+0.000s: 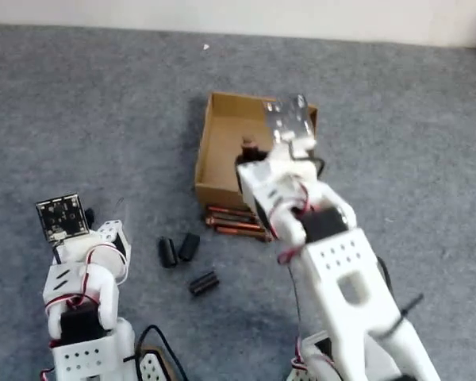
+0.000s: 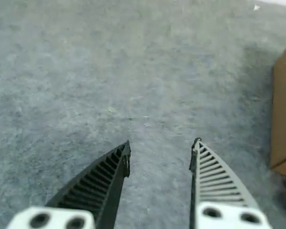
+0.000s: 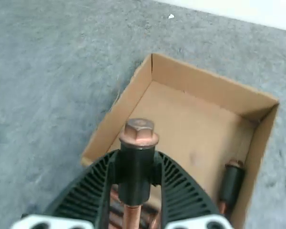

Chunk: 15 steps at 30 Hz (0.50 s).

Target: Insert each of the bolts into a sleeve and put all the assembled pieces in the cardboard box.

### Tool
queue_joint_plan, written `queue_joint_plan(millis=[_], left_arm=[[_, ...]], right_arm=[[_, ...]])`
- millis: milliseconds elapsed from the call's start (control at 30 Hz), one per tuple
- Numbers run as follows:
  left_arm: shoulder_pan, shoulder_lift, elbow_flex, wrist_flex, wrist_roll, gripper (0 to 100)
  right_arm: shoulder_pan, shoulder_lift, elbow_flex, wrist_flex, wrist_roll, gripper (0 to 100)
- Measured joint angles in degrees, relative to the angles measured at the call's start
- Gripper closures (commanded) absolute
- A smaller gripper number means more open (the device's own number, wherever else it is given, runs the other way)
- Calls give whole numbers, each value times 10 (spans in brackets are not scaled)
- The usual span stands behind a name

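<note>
Lower left, the left pincer (image 2: 161, 149) hangs apart over bare desk (image 2: 86, 71), idle. At centre, loose sleeves (image 1: 189, 247) and copper bolts (image 1: 238, 229) lie beside the cardboard box (image 1: 209, 155). The right pincer (image 3: 136, 161) clamps an assembled piece (image 3: 139, 134) above the box, likely for dropping beside the second piece (image 3: 231, 183) inside.

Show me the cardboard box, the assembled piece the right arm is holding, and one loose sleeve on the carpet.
cardboard box (image 3: 200, 86): right wrist view, on its far inner wall.
assembled piece (image 3: 135, 172): right wrist view, on its black sleeve.
loose sleeve (image 1: 168, 252): high view, middle of the leftmost one.
</note>
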Motion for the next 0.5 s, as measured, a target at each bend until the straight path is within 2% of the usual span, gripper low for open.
queue_joint_plan(millis=[200,300,500], left_arm=[[-5,0,3,-6,0,777],[-5,0,4,-6,0,777],[-5,0,4,-6,0,777]], right_arm=[[52,149,-47,-110,0,992],[77,222,-51,-125,0,989],[82,314,-52,-130,0,885]])
